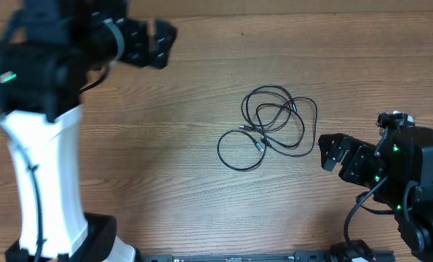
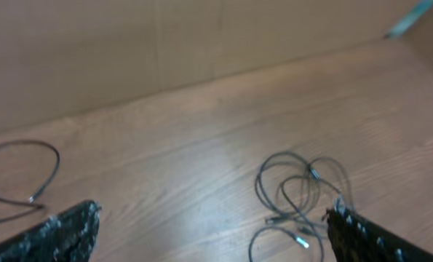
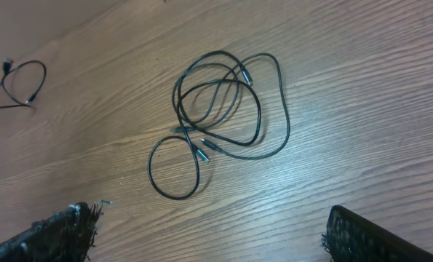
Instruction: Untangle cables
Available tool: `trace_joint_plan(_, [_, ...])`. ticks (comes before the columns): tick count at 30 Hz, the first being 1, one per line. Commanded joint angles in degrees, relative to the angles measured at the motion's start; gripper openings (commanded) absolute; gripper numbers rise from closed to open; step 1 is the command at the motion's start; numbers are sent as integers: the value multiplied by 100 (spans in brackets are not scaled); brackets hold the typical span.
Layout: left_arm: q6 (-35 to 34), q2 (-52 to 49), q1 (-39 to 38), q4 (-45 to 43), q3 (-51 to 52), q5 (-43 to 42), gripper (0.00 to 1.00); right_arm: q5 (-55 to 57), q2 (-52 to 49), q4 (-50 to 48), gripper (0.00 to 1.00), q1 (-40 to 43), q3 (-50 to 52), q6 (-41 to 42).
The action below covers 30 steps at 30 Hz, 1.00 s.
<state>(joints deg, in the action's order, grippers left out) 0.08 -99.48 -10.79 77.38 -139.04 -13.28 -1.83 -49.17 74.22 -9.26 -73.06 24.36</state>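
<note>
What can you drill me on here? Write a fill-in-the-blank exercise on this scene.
The cables lie tangled on a ____ table.
The left hand and right hand both stand ____.
The hand nearer the cables is the ____ one.
Missing: wooden; open; right.

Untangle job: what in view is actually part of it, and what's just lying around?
Job:
- tangled black cables, one looped bundle mid-table, metal-tipped plugs showing

Lying about:
- separate thin black cord, off on its own and not touching the bundle; can't tell if it counts
</note>
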Motion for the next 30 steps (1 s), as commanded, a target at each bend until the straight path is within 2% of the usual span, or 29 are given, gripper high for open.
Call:
trace_joint_plan(1, [-758, -243, -487, -734, 1178, 1298, 100, 96, -2, -20, 100, -4, 35, 26])
trace_joint_plan(5, [-807, -240, -962, -2094, 2741, 1438, 100, 262, -2, -15, 100, -4, 35, 31])
trace_joint_plan(8, [-1139, -240, -1207, -2820, 3729, 1399, 99, 398, -2, -20, 100, -4, 35, 116])
trace_joint_plan(11, [-1213, -240, -1558, -3274, 4607, 874, 100, 435, -52, -105, 100, -4, 35, 136])
trace_joint_plan(15, [-1263, -240, -1908, -3456, 5060, 103, 99, 435, -166, -229, 100, -4, 35, 442])
trace_joint_plan(17, [-1515, -240, -2055, -3501, 5174, -179, 100, 433, -249, -243, 100, -4, 35, 595])
trace_joint_plan(20, [-2157, -247, -2253, -3622, 5342, -328, 99, 328, -398, -146, 100, -4, 35, 890])
trace_joint_plan(25, [-2981, -367, -2494, -4017, 5659, -372, 100, 216, -831, 107, 100, -4, 35, 885])
trace_joint_plan(30, [-3195, -708, -2494, -4369, 5687, -863, 97, 186, -1226, 382, 100, -4, 35, 879])
